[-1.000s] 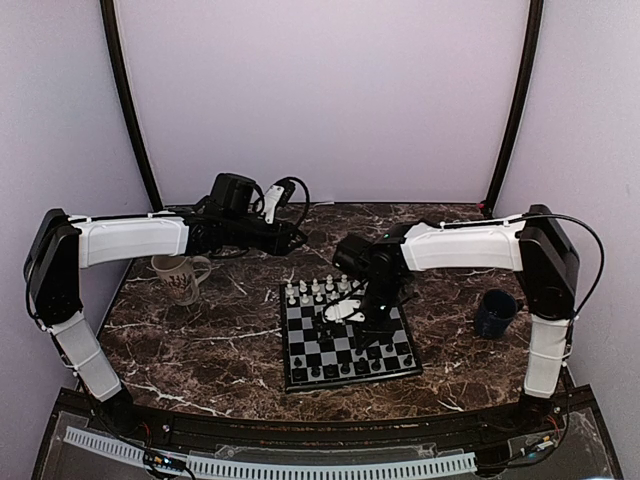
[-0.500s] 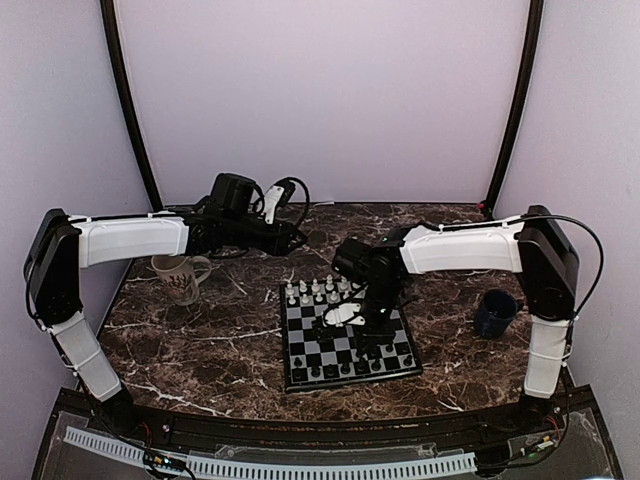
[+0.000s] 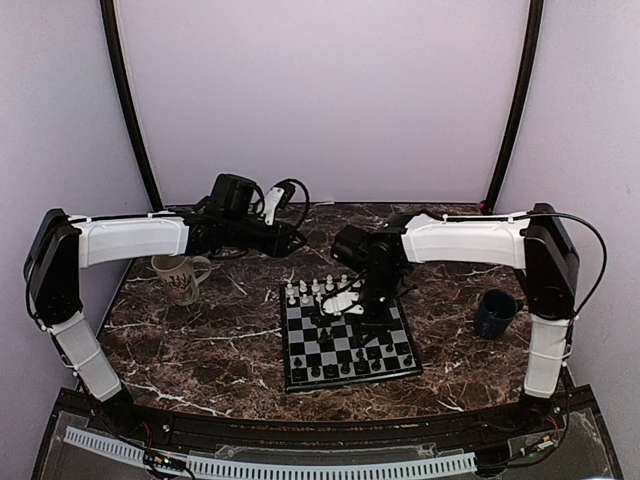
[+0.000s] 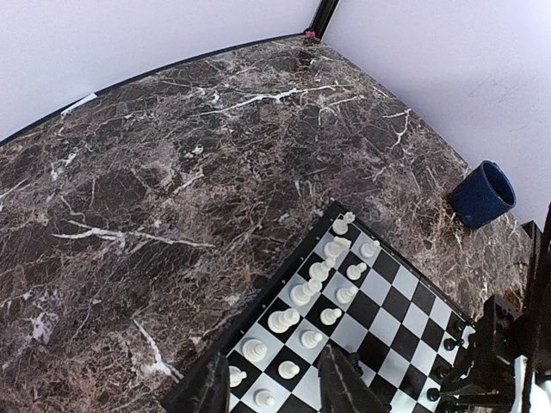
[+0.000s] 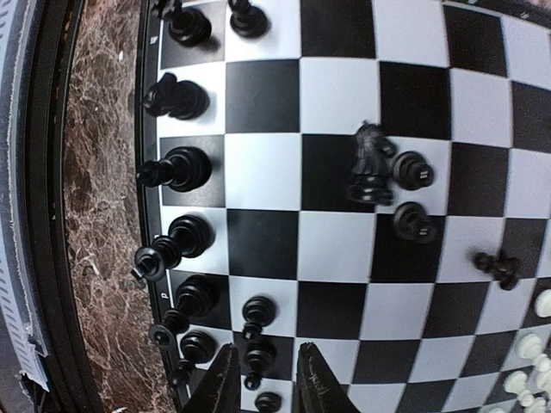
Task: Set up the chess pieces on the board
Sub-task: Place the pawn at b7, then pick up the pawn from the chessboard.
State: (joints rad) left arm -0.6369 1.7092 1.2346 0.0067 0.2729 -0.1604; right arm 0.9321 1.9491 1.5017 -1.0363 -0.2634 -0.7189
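Observation:
The board [image 3: 396, 322] lies mid-table. White chess pieces [image 3: 315, 291] line its far edge and black pieces [image 3: 345, 368] its near edge. My right gripper [image 3: 346, 303] hovers over the board's middle. In the right wrist view it [image 5: 265, 385] is open with a narrow gap, and a black pawn [image 5: 258, 354] stands on the board below that gap, not touching either finger. A black knight [image 5: 370, 163] and two black pawns [image 5: 411, 169] stand loose mid-board. My left gripper [image 3: 292, 238] is open and empty behind the board; in the left wrist view it [image 4: 275, 389] is above the white rows [image 4: 301, 294].
A beige mug [image 3: 180, 276] stands left of the board. A blue mug [image 3: 495, 312] stands to the right and also shows in the left wrist view [image 4: 484, 194]. The marble table [image 3: 200, 340] ends at a dark front rail.
My right gripper has moved a little toward the far side of the board. The left arm has not moved.

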